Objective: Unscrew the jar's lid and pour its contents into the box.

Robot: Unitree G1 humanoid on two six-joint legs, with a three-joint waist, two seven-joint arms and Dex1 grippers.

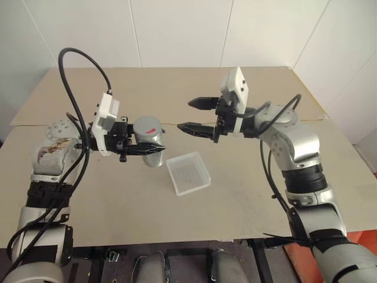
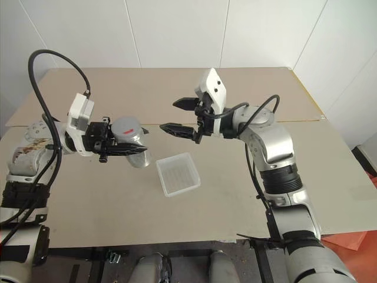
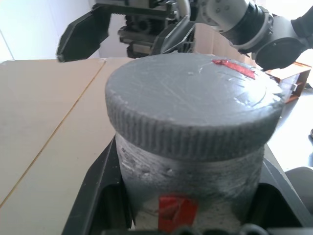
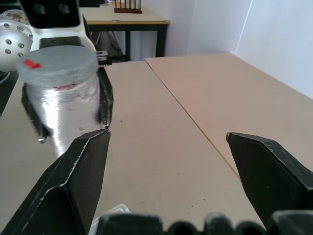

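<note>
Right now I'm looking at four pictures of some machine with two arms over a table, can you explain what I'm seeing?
It is a humanoid robot with two arms, each ending in a two-fingered black pincer. Two pictures look down from cameras in its head; the other two come from a camera on each wrist. The left pincer is shut on a small clear jar with a red label, holding it above the tan table, its grey lid still on. The right pincer is open, a short way from the lid and pointing at it. A shallow white plastic box lies on the table below them.
</note>
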